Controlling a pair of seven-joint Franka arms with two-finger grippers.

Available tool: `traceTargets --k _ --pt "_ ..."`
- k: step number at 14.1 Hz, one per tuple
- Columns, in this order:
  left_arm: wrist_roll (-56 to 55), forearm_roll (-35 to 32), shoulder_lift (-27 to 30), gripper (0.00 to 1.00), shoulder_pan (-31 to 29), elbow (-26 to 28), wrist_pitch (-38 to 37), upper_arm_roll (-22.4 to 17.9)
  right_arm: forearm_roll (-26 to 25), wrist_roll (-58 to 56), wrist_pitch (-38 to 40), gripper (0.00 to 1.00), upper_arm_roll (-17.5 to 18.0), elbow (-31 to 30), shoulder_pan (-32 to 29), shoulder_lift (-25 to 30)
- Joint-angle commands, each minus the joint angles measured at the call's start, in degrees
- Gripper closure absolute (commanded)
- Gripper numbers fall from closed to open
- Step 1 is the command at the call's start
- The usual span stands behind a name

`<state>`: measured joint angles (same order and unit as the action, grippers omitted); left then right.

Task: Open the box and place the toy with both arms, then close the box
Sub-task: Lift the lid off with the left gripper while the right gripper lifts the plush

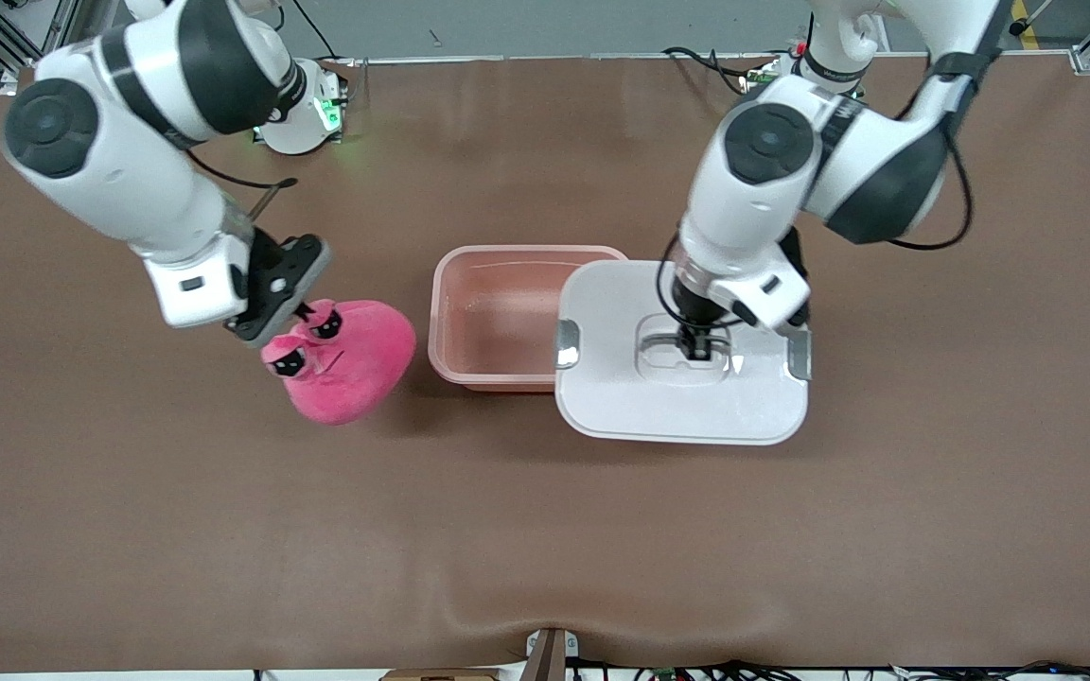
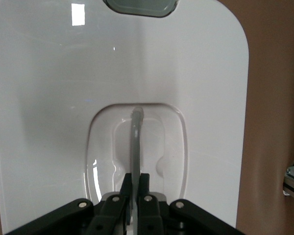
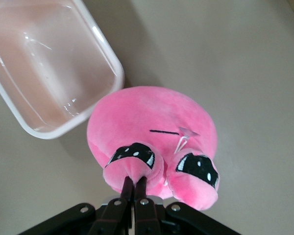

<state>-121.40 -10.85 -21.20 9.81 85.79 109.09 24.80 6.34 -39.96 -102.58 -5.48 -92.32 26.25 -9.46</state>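
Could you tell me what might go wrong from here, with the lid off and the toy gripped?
1. The right gripper pinches only a small eye flap of the toy; the plush may slip or swing when carried.
2. The lid, held by its thin handle in the left gripper, overlaps the box rim, narrowing the opening.
3. The toy looks bulky for the box, so it could catch on the rim.

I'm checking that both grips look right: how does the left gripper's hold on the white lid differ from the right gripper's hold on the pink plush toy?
The left gripper is shut on the thin clear handle recessed in the flat white plastic lid; the right gripper pinches a soft stalk of the rounded pink plush toy.

The lid overlaps the open translucent pink tub; the toy is beside the tub.

Both grippers are shut on something.
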Motion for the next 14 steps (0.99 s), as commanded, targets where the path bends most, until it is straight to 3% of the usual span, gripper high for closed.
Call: traceTargets --k 1,7,10,14 --pt "7.90 2.85 1.16 1.00 -4.09 0.43 -2.30 0.69 0.77 -0.82 0.37 1.00 -0.50 2.58 2.22 -1.00" --pt "23.92 6.28 0.90 1.00 -12.00 0.61 -6.43 0.60 0.16 -1.26 0.71 1.00 -0.50 4.34 10.83 -0.65" --pt "28.40 6.54 0.72 1.00 -14.37 0.70 -8.27 0.69 0.16 -6.16 0.72 1.00 -0.50 3.37 12.16 -0.82" --pt "32.09 11.63 1.07 1.00 -17.45 0.61 -11.17 0.69 0.16 -12.86 0.45 1.00 -0.50 3.11 13.74 -0.91"
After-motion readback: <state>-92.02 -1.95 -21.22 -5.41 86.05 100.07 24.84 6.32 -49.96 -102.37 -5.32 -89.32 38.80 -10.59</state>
